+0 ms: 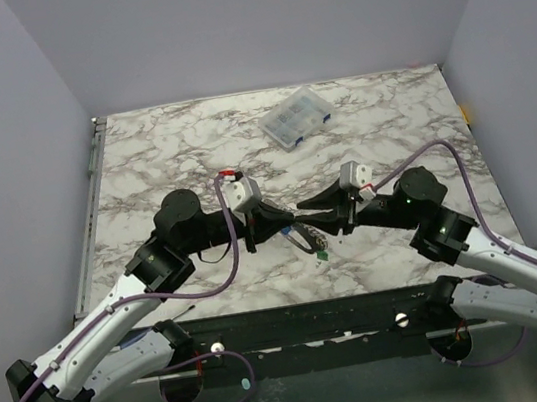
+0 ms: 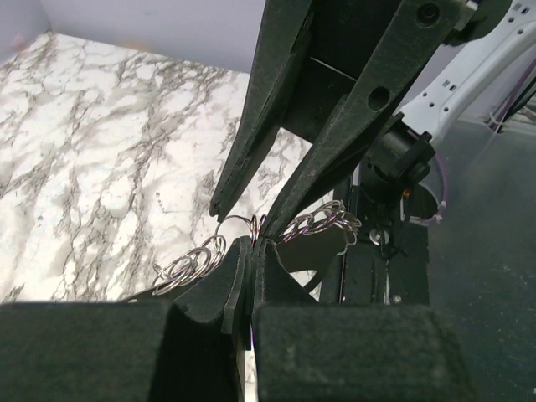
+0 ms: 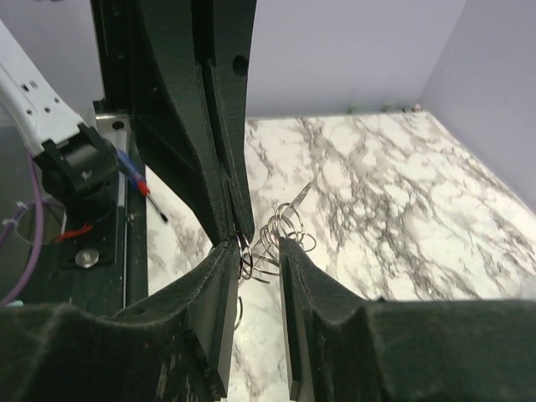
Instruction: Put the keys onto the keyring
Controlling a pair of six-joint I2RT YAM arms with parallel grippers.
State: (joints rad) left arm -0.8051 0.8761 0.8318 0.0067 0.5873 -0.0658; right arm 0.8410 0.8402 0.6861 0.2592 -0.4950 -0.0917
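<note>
Top cam high, rear, looks down; wrist cams close-up, opposed, share keyring (image 3: 289,222).

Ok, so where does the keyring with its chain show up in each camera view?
Top external: keyring just below centre, over the marble table.
Left wrist: keyring just below centre, chain loops trailing left and right.
Right wrist: keyring near centre, slightly low.
Shared landmark: the marble table, behind it in all three.
</note>
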